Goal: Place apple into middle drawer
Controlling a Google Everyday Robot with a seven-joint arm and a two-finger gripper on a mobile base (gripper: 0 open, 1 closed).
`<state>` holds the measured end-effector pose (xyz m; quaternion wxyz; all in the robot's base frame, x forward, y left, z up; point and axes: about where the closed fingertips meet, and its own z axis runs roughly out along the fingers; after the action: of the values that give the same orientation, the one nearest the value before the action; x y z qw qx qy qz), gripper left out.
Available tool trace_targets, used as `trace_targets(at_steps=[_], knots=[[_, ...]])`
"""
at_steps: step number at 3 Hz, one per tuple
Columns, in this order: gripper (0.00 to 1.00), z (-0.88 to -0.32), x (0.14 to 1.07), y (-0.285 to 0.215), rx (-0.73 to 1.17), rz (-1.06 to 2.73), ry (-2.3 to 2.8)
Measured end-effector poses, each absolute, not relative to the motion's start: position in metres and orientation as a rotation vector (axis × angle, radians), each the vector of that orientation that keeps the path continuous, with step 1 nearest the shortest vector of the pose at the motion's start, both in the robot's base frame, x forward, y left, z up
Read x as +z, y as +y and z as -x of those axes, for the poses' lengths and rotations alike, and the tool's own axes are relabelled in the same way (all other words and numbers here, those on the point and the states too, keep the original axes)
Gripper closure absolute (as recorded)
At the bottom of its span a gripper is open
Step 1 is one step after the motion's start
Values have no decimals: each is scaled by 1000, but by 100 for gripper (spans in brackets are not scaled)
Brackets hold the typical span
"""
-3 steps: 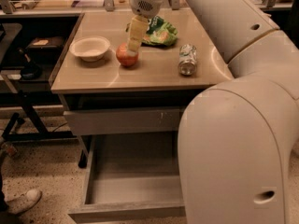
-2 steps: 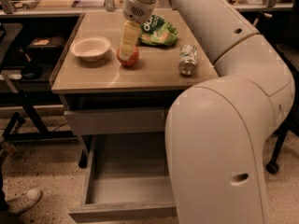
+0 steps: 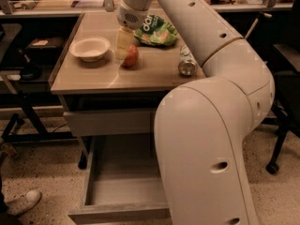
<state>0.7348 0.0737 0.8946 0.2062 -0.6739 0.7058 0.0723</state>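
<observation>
The claw (image 3: 123, 43) hung low over the bench (image 3: 93, 77), gripping nothing, though whether it was open or shut could not be told. The apple (image 3: 131, 56) sat on the bench immediately to the claw's right in the view and slightly nearer the camera, its left side hidden by the claw. Being round, it offered no preferred grasp axis. The middle drawer (image 3: 124, 191) stood pulled open well below the claw and toward the camera, so the carry would likely run down and forward.
</observation>
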Motion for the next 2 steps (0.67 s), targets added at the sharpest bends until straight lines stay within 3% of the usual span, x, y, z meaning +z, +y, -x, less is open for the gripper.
trace_targets(at_steps=[2], knots=[[0, -752, 876, 80, 226, 1862, 1997]])
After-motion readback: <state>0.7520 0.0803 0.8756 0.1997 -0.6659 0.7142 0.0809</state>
